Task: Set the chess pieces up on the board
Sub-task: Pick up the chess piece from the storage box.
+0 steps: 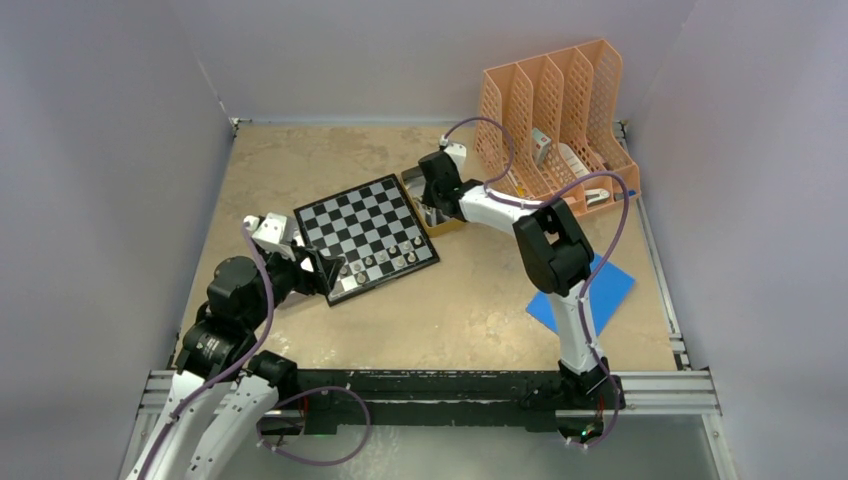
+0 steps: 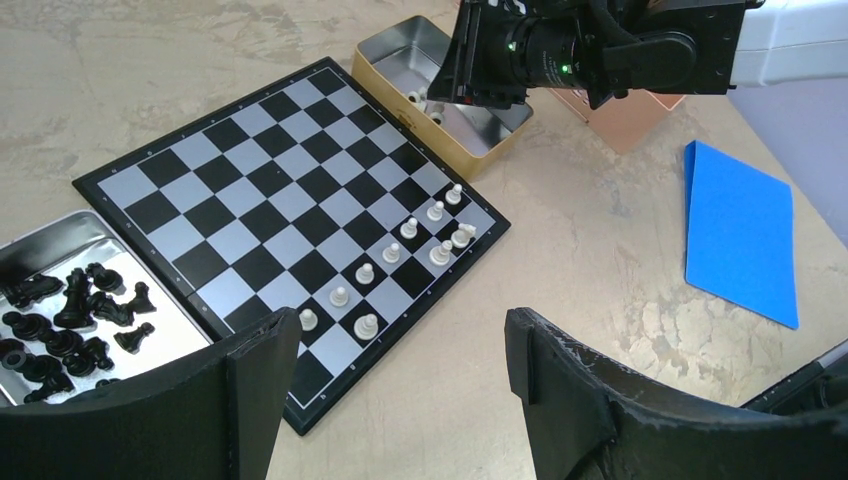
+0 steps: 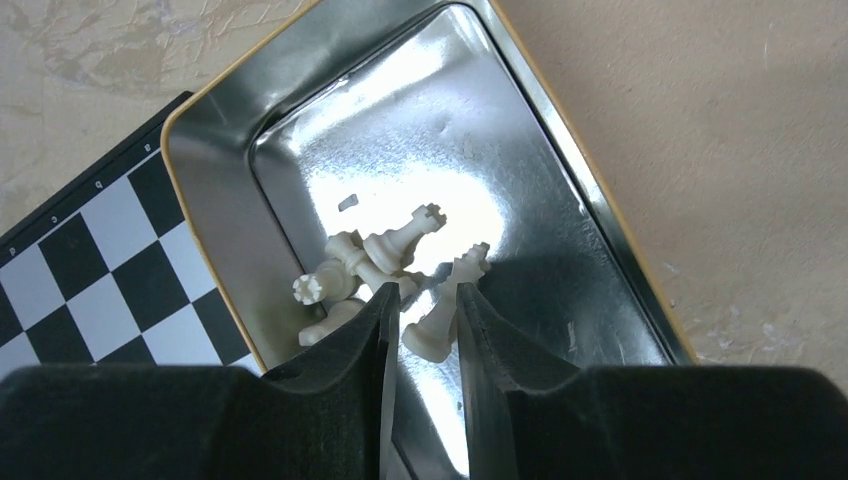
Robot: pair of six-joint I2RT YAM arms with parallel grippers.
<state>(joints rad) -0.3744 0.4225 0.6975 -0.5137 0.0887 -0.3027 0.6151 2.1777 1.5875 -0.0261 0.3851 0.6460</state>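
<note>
1. The flat black-and-white checked chessboard (image 2: pixel 250 200) lies in the centre of the left wrist view. A diagonal row of small pale pawns (image 2: pixel 391 252) stands near its lower right edge, with a few pale back-rank pieces (image 2: pixel 441 253) on the edge rank behind them.
2. The black chessmen (image 2: pixel 70 310) lie heaped in a shiny metal tray (image 2: pixel 50 240) at lower left. We see none on the board.
3. Several loose pale pieces (image 3: pixel 385 260) lie in the gold-rimmed metal tin (image 3: pixel 540 200), mid-frame in the right wrist view.
4. The right gripper (image 3: pixel 425 300) has its fingers close together with one pale piece (image 3: pixel 435 335) between the tips. We cannot tell whether it is pinched.
5. The left gripper (image 2: pixel 398 345) is spread wide and holds nothing, low in the frame.
6. We judge well under half done.
</note>
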